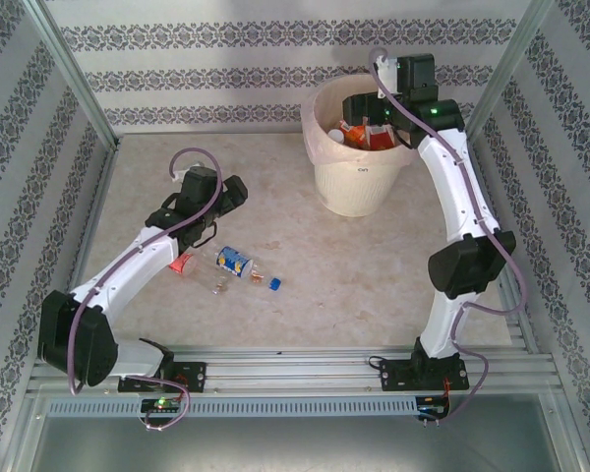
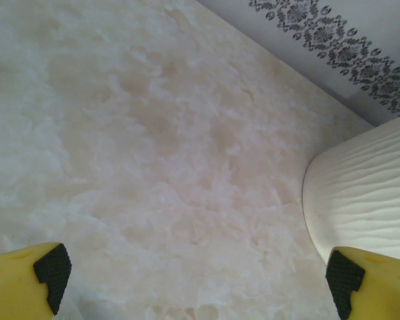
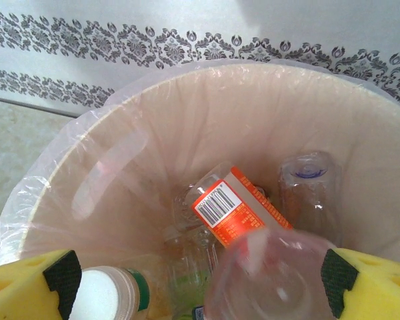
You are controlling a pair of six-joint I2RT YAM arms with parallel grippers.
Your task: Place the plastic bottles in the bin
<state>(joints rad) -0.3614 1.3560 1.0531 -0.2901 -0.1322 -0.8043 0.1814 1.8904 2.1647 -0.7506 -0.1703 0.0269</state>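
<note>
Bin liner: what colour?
Translucent pinkish liner, folded over the rim of the cream-white bin. It shows best in the right wrist view.

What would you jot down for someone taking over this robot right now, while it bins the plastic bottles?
Left gripper: open and empty, above bare table, the bin off to its right.
Right gripper: open over the bin, with a blurred clear bottle just beneath it, apparently dropping in.
Done: several bottles lie in the bin, including an orange-labelled one.
Left: two bottles on the table by the left arm, a blue-labelled bottle and a red one. The left arm looks best placed to fetch them.
</note>
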